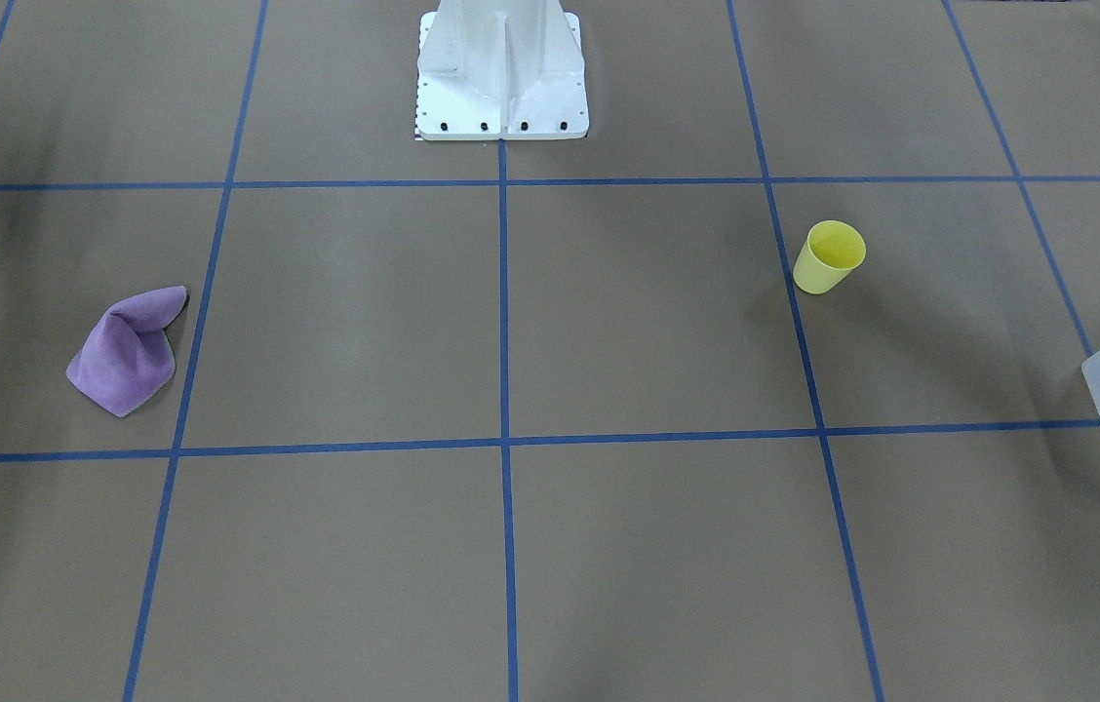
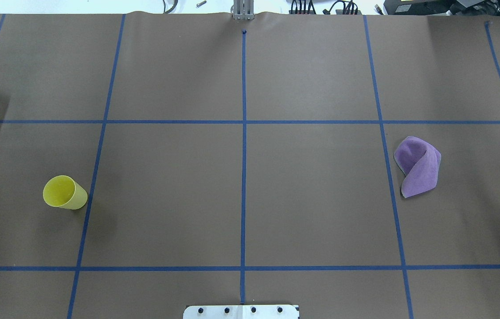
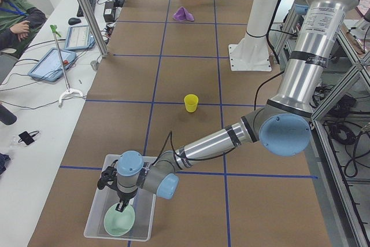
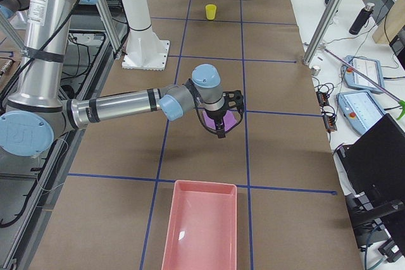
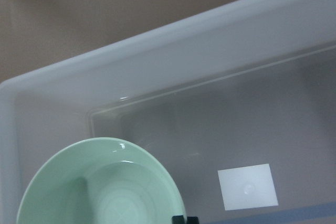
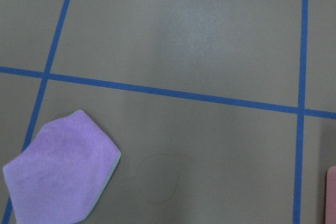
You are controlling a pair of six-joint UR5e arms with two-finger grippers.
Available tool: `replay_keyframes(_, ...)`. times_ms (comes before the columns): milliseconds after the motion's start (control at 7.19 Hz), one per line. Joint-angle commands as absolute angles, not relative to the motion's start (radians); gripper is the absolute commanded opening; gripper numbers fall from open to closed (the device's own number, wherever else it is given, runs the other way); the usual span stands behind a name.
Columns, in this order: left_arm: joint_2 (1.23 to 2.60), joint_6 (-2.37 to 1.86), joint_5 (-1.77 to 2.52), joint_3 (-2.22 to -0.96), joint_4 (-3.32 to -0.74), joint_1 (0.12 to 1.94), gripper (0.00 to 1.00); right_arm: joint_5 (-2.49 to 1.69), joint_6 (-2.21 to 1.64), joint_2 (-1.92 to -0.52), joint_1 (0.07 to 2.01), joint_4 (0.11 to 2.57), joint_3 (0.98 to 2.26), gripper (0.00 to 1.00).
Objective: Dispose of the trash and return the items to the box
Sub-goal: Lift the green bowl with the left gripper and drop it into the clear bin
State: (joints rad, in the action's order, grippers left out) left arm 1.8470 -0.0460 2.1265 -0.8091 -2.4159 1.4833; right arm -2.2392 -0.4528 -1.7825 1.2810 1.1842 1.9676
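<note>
Overhead, the yellow cup [image 2: 64, 192] stood upright, mouth up, at eight o'clock from the table's middle. The mint bowl [image 3: 119, 220] lay mouth-up inside the bin [image 3: 92, 224], whose long axis ran twelve-to-six in the left-end view. The left gripper [image 3: 121, 205] hung above the bowl, the right gripper [image 4: 220, 132] by the purple cloth [image 2: 418, 166]; the left pincer was closed, the right one wide open

on the surface [image 2: 166, 199]: one yellow cup [image 1: 829, 257], one mint-green bowl [image 5: 100, 187], one frosted white box [image 5: 210, 51], one purple cloth [image 2: 418, 166], one pink tray [image 4: 201, 232]. two arms: left arm [image 3: 306, 56], right arm [image 4: 114, 109]. beside the surface, two tablets [image 3: 52, 63] and one person [image 3: 17, 24].
</note>
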Motion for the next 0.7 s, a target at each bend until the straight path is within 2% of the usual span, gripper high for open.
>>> replay_keyframes(0, 1.845, -0.081, 2.146, -0.824, -2.419, 1.465, 0.11, -2.238, -0.453, -1.782, 1.282, 1.184, 1.967, 1.0)
replay_keyframes(139, 1.844, -0.074, 2.148, -0.831, -2.419, 1.46, 0.88, -2.238, -0.453, -1.782, 1.282, 1.184, 1.967, 1.0)
replay_keyframes(278, 1.809, -0.074, 2.149, -0.903, -2.418, 1.46, 0.99, -2.24, -0.453, -1.782, 1.281, 1.184, 1.968, 1.0)
replay_keyframes(417, 1.76, -0.077, 2.213, -1.036, -2.375, 1.466, 0.99, -2.24, -0.454, -1.782, 1.282, 1.184, 1.968, 1.0)
replay_keyframes(556, 1.747, -0.081, 2.334, -1.206, -2.192, 1.517, 0.99, -2.24, -0.454, -1.782, 1.282, 1.183, 1.968, 1.0)
